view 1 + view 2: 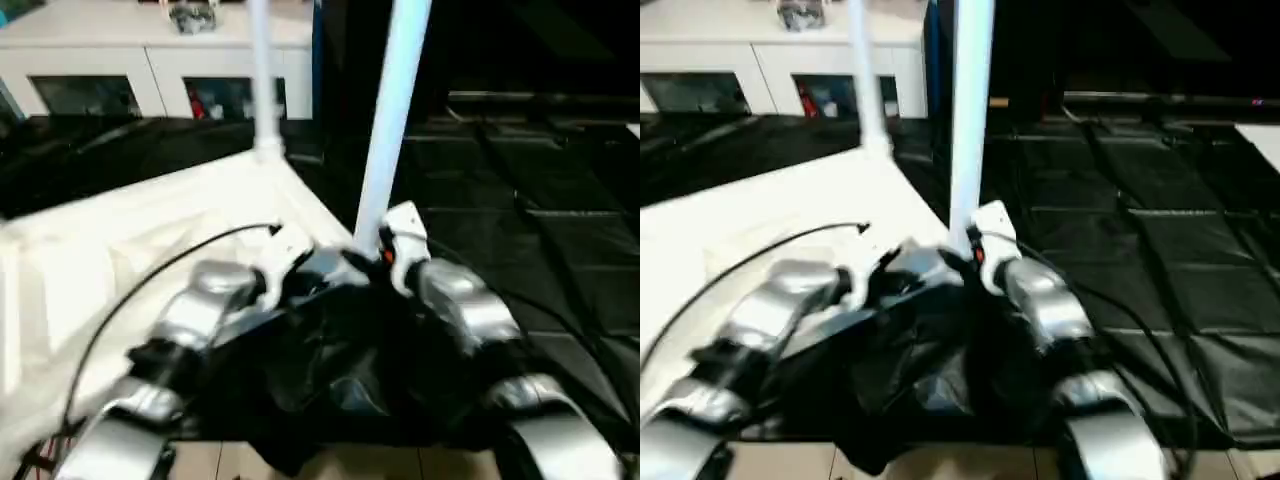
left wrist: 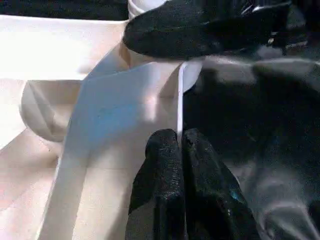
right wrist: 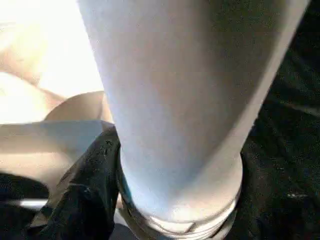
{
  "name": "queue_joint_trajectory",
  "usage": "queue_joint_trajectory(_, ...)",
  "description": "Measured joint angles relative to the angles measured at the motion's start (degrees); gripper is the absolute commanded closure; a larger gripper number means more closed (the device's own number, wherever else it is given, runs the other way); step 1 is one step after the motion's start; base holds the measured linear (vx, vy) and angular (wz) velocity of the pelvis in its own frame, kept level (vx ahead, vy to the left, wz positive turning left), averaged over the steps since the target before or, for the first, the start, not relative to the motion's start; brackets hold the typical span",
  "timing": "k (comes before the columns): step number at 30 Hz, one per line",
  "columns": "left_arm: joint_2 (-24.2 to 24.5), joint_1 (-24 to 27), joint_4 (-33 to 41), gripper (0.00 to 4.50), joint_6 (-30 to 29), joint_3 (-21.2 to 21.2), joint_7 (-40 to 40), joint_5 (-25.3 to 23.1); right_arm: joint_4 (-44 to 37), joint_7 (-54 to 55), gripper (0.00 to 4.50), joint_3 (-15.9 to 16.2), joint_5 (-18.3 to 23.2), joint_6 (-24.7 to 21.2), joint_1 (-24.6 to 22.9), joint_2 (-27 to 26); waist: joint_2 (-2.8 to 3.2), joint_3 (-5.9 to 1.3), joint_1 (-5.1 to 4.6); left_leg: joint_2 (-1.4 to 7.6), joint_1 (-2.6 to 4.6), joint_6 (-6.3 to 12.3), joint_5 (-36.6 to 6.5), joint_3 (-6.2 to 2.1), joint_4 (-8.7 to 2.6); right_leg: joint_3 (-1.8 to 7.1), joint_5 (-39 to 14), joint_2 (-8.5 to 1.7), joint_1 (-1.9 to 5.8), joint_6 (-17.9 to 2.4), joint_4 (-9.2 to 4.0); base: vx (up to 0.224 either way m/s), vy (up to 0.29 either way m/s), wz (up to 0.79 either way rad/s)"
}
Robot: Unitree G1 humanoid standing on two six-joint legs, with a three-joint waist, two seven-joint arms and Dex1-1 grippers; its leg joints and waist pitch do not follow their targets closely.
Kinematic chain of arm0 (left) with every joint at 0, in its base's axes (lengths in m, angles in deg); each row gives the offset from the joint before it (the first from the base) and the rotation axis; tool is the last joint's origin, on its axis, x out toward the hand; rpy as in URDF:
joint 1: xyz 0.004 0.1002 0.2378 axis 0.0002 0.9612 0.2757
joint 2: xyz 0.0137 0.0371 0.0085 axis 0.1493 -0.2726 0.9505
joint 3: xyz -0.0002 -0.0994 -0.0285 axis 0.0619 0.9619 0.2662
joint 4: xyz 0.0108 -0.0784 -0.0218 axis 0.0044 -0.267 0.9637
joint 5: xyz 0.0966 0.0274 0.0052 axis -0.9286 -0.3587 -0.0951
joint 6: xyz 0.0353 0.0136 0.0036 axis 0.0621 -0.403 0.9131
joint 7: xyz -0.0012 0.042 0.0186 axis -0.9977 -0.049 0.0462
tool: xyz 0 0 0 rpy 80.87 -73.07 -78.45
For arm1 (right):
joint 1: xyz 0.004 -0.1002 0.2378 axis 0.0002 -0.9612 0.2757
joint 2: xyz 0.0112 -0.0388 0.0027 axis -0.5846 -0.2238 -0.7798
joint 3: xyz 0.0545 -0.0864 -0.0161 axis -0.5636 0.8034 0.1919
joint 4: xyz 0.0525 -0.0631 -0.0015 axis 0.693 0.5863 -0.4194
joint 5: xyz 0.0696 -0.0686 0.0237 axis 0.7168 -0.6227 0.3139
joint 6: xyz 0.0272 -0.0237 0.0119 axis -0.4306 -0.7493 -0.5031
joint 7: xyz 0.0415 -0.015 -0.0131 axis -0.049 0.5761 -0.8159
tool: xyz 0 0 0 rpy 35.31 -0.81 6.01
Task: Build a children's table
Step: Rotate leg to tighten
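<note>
Your tabletop (image 1: 150, 240) lies upside down on the black mat (image 1: 560, 260), filling the head view from about 9 o'clock to the centre; its near corner sits right between your two wrists. Two legs already stand upright in it: the near leg (image 1: 392, 120) rises from that near corner socket toward 12 o'clock, and the far leg (image 1: 262, 80) stands behind it at about 11 o'clock, in the farther corner.

Your left gripper (image 2: 180, 150) is pinched narrow, its two black fingers pressed together on the thin upright edge of the tabletop's rim; the wrist view shows the white wall running straight between them. Your right gripper (image 1: 385, 262) is at the foot of the near leg; in its wrist view the tube stands very close, with one black finger (image 3: 90, 190) pressed against the collar where the tube enters the socket; whether the claw is clamped on the leg or merely spread around it, I cannot tell.

What crowds you: a black cable (image 1: 150, 280) loops over the tabletop at 9 o'clock; a bunched fold of the mat lies under your forearms at 6 o'clock; a white cabinet (image 1: 150, 70) with glass doors stands at 10 to 11 o'clock, well behind the table.
</note>
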Motion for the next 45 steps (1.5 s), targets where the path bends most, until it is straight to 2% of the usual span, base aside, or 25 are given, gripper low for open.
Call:
queue_joint_trajectory(6,0.89,0.12,0.24,4.5,0.69,-0.76,-1.55,-0.45,1.21,-2.55,0.68,-0.15,-0.12,1.77,0.26,-0.07,0.0,0.0,-0.3,0.01,0.01,0.03,-0.02,0.02,-0.03,0.0,0.0,0.0,-0.01,0.0,-0.02,0.0,0.0,0.0)
queue_joint_trajectory(12,3.47,1.13,1.71,4.5,2.35,-1.47,-6.26,-0.3,0.68,-10.99,0.68,3.05,-0.92,4.57,-0.43,3.01,0.0,0.0,-0.3,0.02,-0.06,0.31,0.14,0.05,-0.17,-0.02,-0.04,0.02,-0.13,-0.05,-0.05,0.0,0.0,0.0)
queue_joint_trajectory(15,5.94,2.41,3.17,4.5,3.75,-2.25,-11.53,0.69,-2.04,-19.26,0.68,5.41,-1.3,6.18,-2.18,6.02,0.04,0.03,0.01,0.03,-0.15,0.37,0.12,0.06,-0.15,-0.03,-0.05,0.02,-0.18,-0.05,-0.07,0.0,0.0,0.0)
queue_joint_trajectory(18,7.6,2.95,3.96,4.5,4.5,-2.8,-15.16,0.88,-4.1,-25.37,0.68,5.99,-0.6,6.25,-3.5,7.61,0.07,0.05,0.36,0.03,-0.18,0.39,0.12,0.06,-0.07,-0.02,-0.04,0.01,-0.17,-0.05,-0.06,0.0,0.0,0.0)
queue_joint_trajectory(21,9.75,4.33,5.87,4.5,5.39,-3.75,-19.62,2.09,-8.41,-33.0,0.68,8.41,0.53,6.11,-5.53,11.02,0.09,0.06,0.89,0.02,-0.18,0.41,0.1,0.07,-0.06,-0.02,-0.04,-0.01,-0.15,-0.05,-0.08,0.0,0.0,0.0)
queue_joint_trajectory(28,13.09,6.23,8.7,4.5,6.76,-5.37,-27.2,3.15,-17.02,-44.74,0.68,11.76,2.54,2.52,-9.02,16.01,0.15,0.1,1.85,0.04,-0.17,0.39,0.09,0.08,-0.05,-0.03,-0.04,0.0,-0.15,-0.04,-0.08,0.0,0.0,0.0)
queue_joint_trajectory(30,14.37,7.19,10.1,4.5,6.82,-5.67,-29.38,3.37,-19.51,-47.2,1.0,12.45,2.96,1.07,-10.01,16.7,0.15,0.1,1.9,0.04,-0.15,0.39,0.09,0.09,-0.06,-0.02,-0.04,-0.01,-0.12,-0.04,-0.07,0.0,0.0,0.0)
queue_joint_trajectory(32,15.1,7.42,10.44,4.5,6.82,-5.97,-30.64,3.68,-20.28,-48.03,1.03,13.05,3.28,0.44,-10.2,17.03,0.16,0.1,1.94,0.04,-0.14,0.29,0.04,0.09,-0.06,-0.02,-0.04,-0.01,-0.13,-0.04,-0.06,0.0,0.0,0.0)
queue_joint_trajectory(33,15.55,7.47,10.84,4.5,6.82,-6.22,-31.3,3.8,-20.92,-48.49,1.26,13.33,3.41,-0.06,-10.3,17.19,0.16,0.1,1.97,0.04,-0.13,0.23,0.01,0.09,-0.06,-0.02,-0.04,-0.01,-0.12,-0.04,-0.05,0.0,0.0,0.0)
queue_joint_trajectory(39,15.66,7.76,11.28,4.5,6.82,-6.47,-31.96,4.05,-22.39,-48.9,1.7,13.64,4.14,-1.58,-11.24,17.45,0.16,0.1,2.33,0.03,-0.13,0.24,0.01,0.09,-0.06,-0.02,-0.04,-0.01,-0.11,-0.04,-0.06,0.0,0.0,0.0)
queue_joint_trajectory(45,13.53,7.49,10.11,4.5,6.27,-5.23,-28.17,3.89,-22.16,-45.21,1.76,11.64,3.97,-3.41,-11.75,16.64,0.16,0.1,2.89,0.03,-0.03,0.24,0.03,0.1,-0.04,0.0,-0.02,-0.01,-0.02,-0.01,-0.04,0.0,0.0,0.0)
